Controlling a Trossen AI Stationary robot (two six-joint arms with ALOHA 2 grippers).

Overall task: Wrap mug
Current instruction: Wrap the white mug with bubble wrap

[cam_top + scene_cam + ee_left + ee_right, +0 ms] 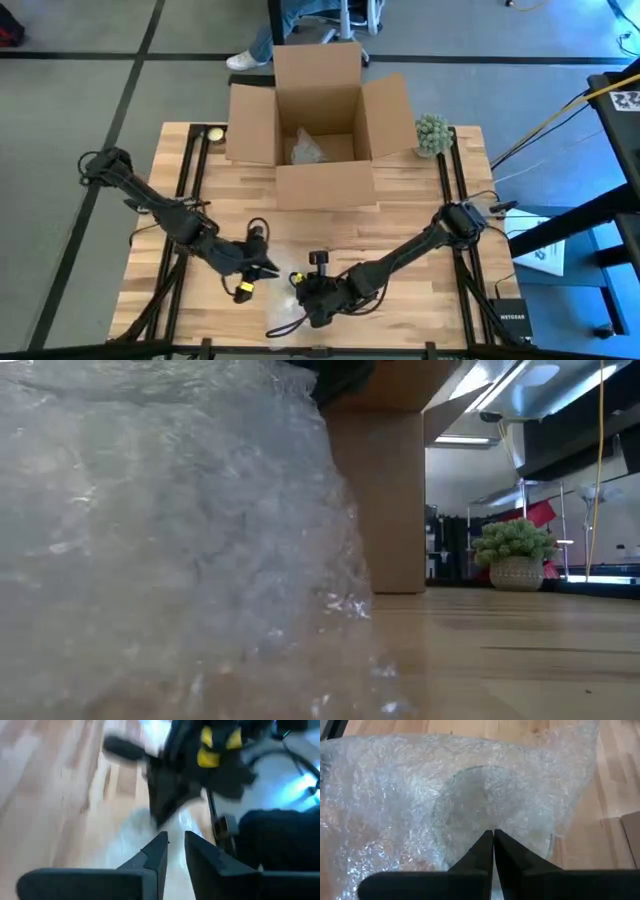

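My right pincer (pixel 493 836) hung low over the front of the wooden tabletop (pixel 420 210), its two dark fingers (pixel 507 851) pressed together, with nothing that I could see between them. Just beyond their tips lay the sheet of bubble wrap (pixel 420 790), spread wide and crumpled, and through it showed a round, greyish shape that I took for the mug (pixel 480 810), covered by the film. From the level camera the wrap (pixel 170 540) filled most of the view, heaped up close to the lens.

My left pincer (pixel 174 842) reached in from the other side, near the right one, its fingers (pixel 157 852) close but with a narrow gap between them, holding nothing, over the edge of the same film.

Farther back stood an open cardboard box (pixel 320 125) with some clear wrap inside, and beside its right flap a small green plant (pixel 432 134). A person's shoe showed on the floor beyond the tabletop.
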